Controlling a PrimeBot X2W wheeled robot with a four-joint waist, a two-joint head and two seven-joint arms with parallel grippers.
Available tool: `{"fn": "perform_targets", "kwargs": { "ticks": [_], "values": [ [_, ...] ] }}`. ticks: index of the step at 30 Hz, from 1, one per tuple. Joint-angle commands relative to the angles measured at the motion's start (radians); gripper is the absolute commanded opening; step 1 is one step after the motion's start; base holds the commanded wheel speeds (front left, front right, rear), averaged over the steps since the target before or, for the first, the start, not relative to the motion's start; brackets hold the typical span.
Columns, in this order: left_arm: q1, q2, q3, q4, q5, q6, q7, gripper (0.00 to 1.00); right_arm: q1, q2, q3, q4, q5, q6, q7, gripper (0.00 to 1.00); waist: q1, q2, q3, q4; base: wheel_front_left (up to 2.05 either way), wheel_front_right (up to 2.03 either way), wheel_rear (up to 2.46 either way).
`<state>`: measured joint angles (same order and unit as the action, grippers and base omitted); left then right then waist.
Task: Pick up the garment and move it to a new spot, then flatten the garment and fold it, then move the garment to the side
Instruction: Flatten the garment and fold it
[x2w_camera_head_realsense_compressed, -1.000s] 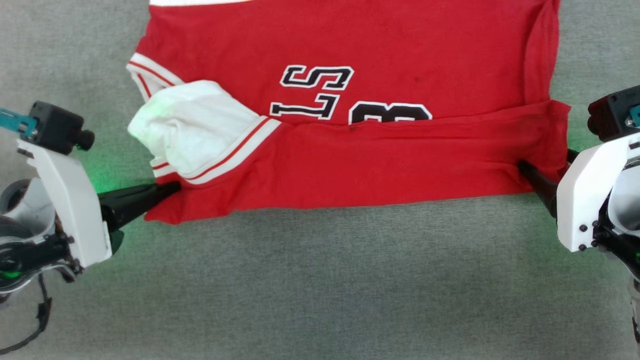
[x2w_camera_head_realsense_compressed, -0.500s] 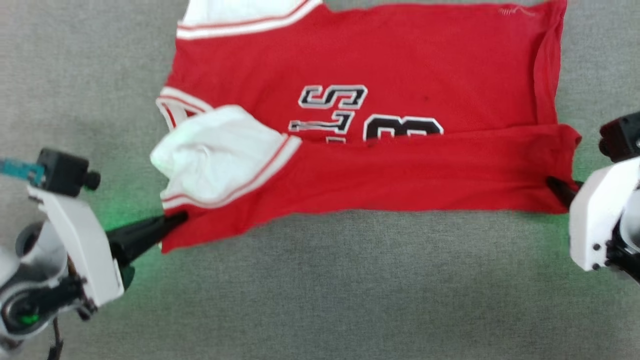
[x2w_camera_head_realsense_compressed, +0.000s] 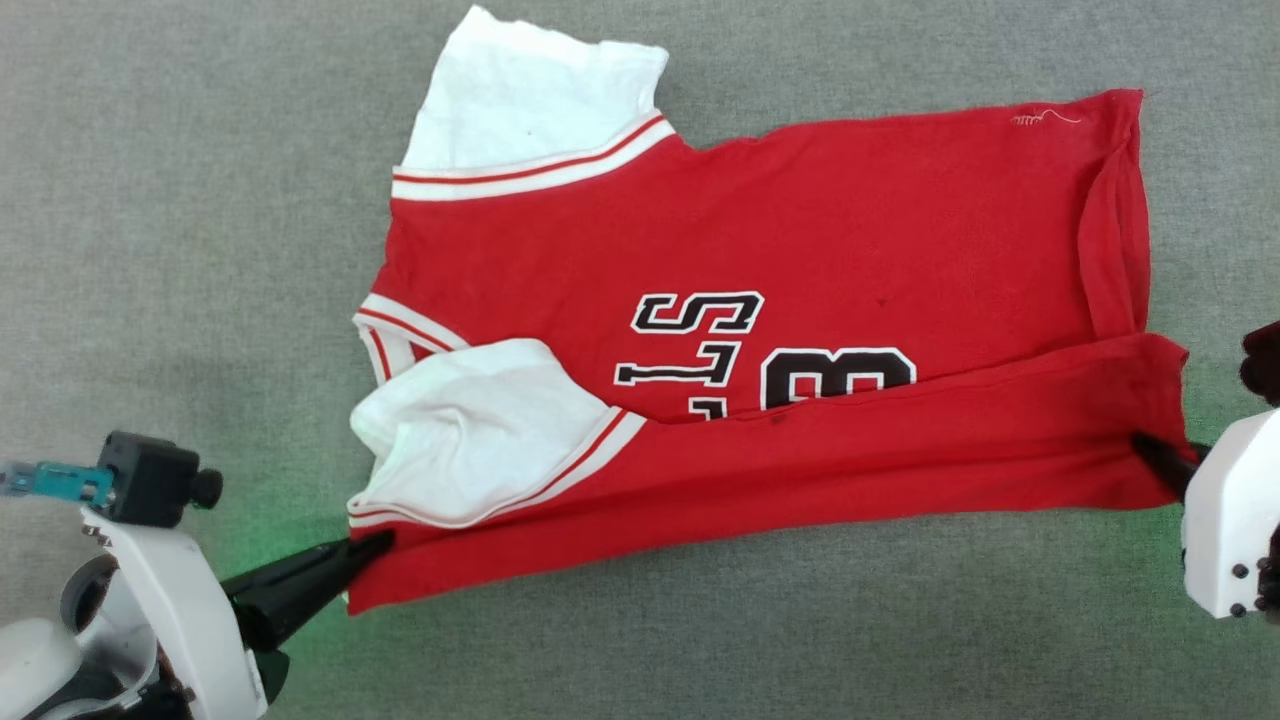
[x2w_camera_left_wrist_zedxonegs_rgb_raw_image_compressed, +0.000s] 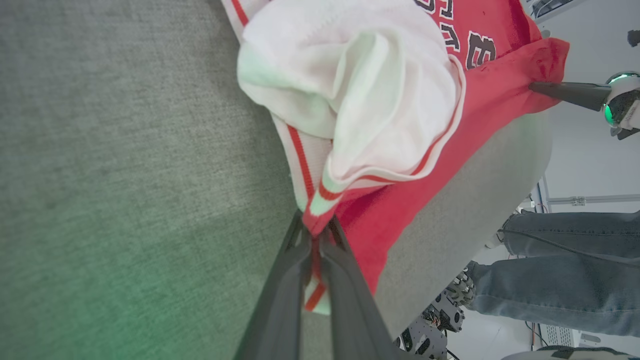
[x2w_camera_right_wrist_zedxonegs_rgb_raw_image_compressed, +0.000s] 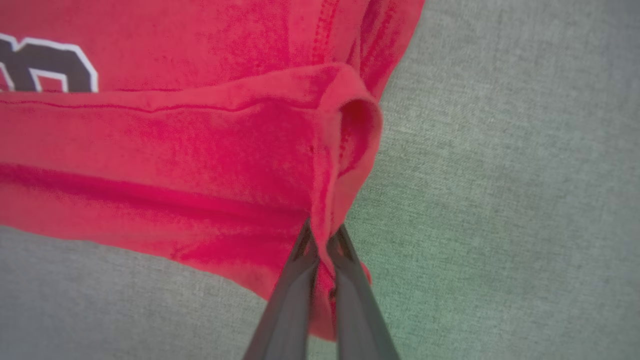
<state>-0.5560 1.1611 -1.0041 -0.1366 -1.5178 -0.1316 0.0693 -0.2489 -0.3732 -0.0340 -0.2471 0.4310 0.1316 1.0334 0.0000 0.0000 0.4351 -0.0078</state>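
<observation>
Grey woven cloth (x2w_camera_head_realsense_compressed: 200, 200) is covering the whole work surface, and the garment (x2w_camera_head_realsense_compressed: 800, 220) is lying spread across it, collar end to the left, hem end to the right. Down at the near left the left gripper (x2w_camera_head_realsense_compressed: 375, 545) is reaching in low, its white wrist housing (x2w_camera_head_realsense_compressed: 190, 620) angled up and its dark fingers pointing right. They are pressing together on the near left corner of the garment, right under the striped trim. A green glow (x2w_camera_head_realsense_compressed: 260, 500) is spilling onto the cloth beside it. Over on the right the right gripper (x2w_camera_head_realsense_compressed: 1145, 445) is coming in from the edge, fingers pointing left and slightly far. Its jaws are pinching tight on a gathered bit of red hem, as the right wrist view shows plainly. Between the two, a near strip of red is folding over the body and running taut from one grip to the other. The near sleeve (x2w_camera_head_realsense_compressed: 470, 430) is bunching up white on top; the far sleeve (x2w_camera_head_realsense_compressed: 530, 90) is lying flat. As for writing, the dark white-edged print (x2w_camera_head_realsense_compressed: 700, 312) is showing an S lying sideways. The characters below it are half tucked under the fold and cannot be read for certain. In the left wrist view a person's legs (x2w_camera_left_wrist_zedxonegs_rgb_raw_image_compressed: 565, 270) in blue jeans are standing past the table edge.
</observation>
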Motion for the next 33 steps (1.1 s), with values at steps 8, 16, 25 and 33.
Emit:
{"fn": "perform_targets", "kwargs": {
  "ticks": [8,16,25,33],
  "values": [
    [0.053,-0.015,0.048,0.034,-0.028,0.002,-0.175,1.00,0.050,0.079,-0.096,-0.073,-0.059,-0.002,-0.134,1.00,0.0000,0.0000,-0.013,0.007,0.00,0.00,0.00],
    [0.103,-0.004,0.169,0.099,-0.006,0.002,-0.329,1.00,0.012,0.154,-0.065,-0.146,-0.165,-0.002,-0.473,1.00,0.0000,0.0000,-0.008,-0.006,0.00,0.00,0.00],
    [-0.029,-0.089,0.402,0.247,0.199,0.039,-0.333,1.00,-0.076,0.274,0.053,-0.061,-0.297,-0.002,-0.855,1.00,0.0000,0.0000,0.037,-0.065,0.00,0.00,0.00],
    [-0.340,-0.100,0.389,0.425,0.312,0.010,-0.170,1.00,-0.090,0.321,0.116,-0.057,-0.287,-0.002,-0.959,1.00,0.0000,0.0000,0.116,-0.194,0.00,0.00,0.00]
  ]
}}
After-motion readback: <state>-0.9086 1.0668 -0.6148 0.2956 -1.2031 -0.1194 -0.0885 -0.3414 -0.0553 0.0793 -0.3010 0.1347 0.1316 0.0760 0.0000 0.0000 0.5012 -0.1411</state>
